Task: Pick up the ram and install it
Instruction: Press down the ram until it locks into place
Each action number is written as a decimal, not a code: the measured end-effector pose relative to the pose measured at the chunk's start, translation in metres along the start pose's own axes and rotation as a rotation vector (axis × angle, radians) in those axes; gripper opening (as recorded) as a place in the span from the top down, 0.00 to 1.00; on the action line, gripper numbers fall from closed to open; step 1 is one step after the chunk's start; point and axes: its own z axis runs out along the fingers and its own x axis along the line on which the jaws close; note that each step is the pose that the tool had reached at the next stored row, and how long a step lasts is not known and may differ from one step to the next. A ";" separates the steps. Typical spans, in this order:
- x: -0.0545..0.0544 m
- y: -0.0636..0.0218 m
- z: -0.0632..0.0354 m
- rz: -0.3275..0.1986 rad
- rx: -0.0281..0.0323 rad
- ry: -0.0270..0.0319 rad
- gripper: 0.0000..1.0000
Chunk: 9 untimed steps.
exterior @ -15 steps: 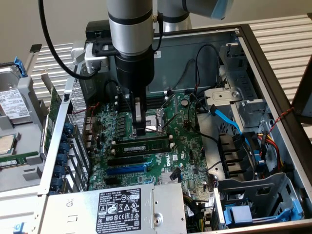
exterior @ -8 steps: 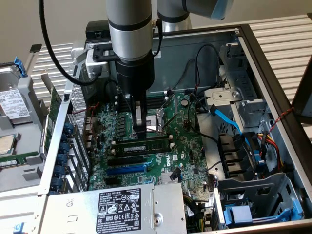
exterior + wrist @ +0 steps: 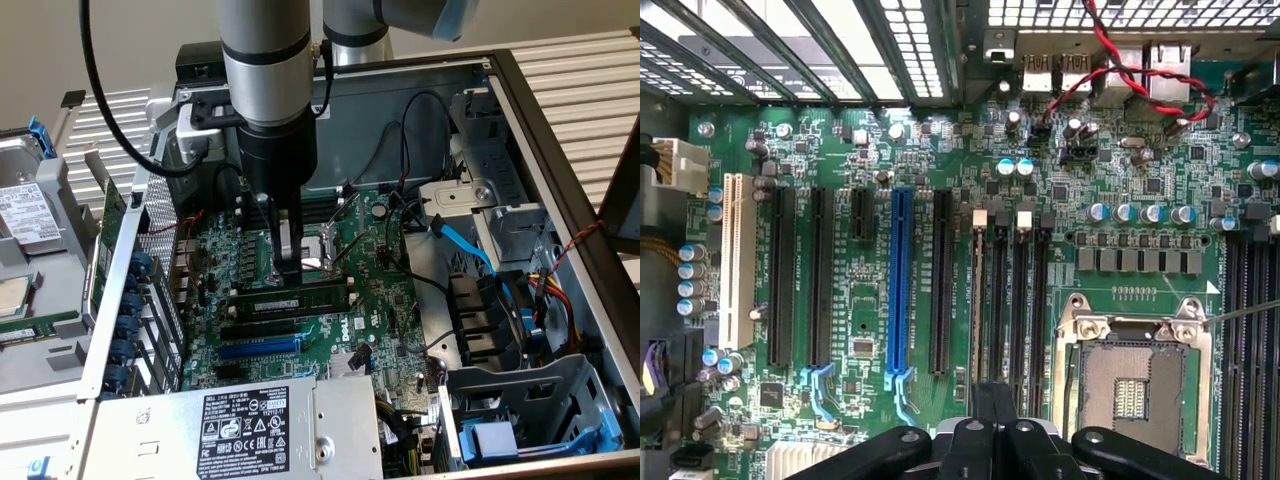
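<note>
green motherboard (image 3: 940, 150), open computer case (image 3: 560, 150)

Access from above: case (image 3: 560, 140) open-topped, motherboard (image 3: 385, 300) exposed.

Gripper (image 3: 288, 268): fingers shut, hanging just above board between CPU socket (image 3: 318, 245) and ram (image 3: 292, 299) seated in memory slot.

Obstacles, exterior view's right: black cables (image 3: 425, 130) and blue cable (image 3: 462, 240) arching over board edge; drive cage (image 3: 500, 215); fans (image 3: 478, 320).

Obstacles, exterior view's left: card-slot bracket wall with blue clips (image 3: 135, 300).

Near edge: power supply (image 3: 240, 425) standing higher than board.

Expansion slots (image 3: 820, 275): unoccupied, low.

Red-black wire (image 3: 1120, 75) looping over rear ports.
</note>
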 end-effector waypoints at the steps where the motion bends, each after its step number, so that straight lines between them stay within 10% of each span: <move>1: 0.000 0.0000 0.0002 0.000 0.0017 0.0002 0.89; 9: 0.001 0.0000 0.0016 0.000 0.0057 0.0040 0.89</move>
